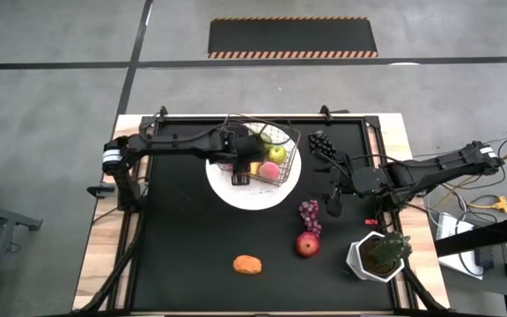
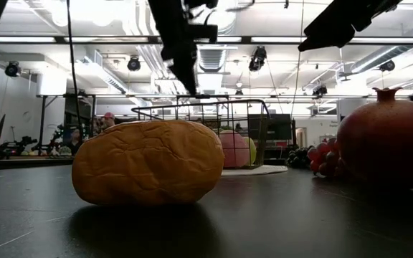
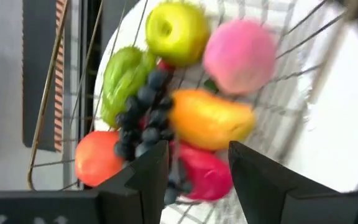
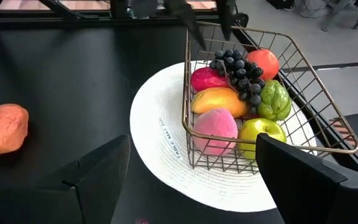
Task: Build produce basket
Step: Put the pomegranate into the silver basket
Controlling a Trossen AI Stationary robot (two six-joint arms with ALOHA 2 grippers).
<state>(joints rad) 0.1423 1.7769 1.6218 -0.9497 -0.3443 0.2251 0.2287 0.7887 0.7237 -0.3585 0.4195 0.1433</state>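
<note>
The wire basket [image 1: 269, 157] stands on a round white plate [image 1: 255, 195]. In it lie a green apple [image 4: 258, 132], a pink peach [image 4: 215, 126], a yellow mango [image 4: 217, 99], a green pepper [image 4: 273, 99], dark grapes [image 4: 240, 68] and red and orange fruits. My left gripper [image 1: 240, 176] hangs open and empty just above the basket's left part [image 3: 197, 168]. My right gripper [image 1: 331, 204] is open and empty to the right of the plate [image 4: 191, 186]. On the table lie purple grapes [image 1: 310, 214], a red fruit [image 1: 307, 244], an orange piece [image 1: 248, 264] and a dark grape bunch [image 1: 321, 143].
A white hexagonal pot with a green plant [image 1: 378, 255] stands at the near right corner, close to the right arm. The dark mat [image 1: 183, 246] is bare at the near left. In the low view the orange piece [image 2: 149, 161] and the red fruit [image 2: 389, 140] fill the foreground.
</note>
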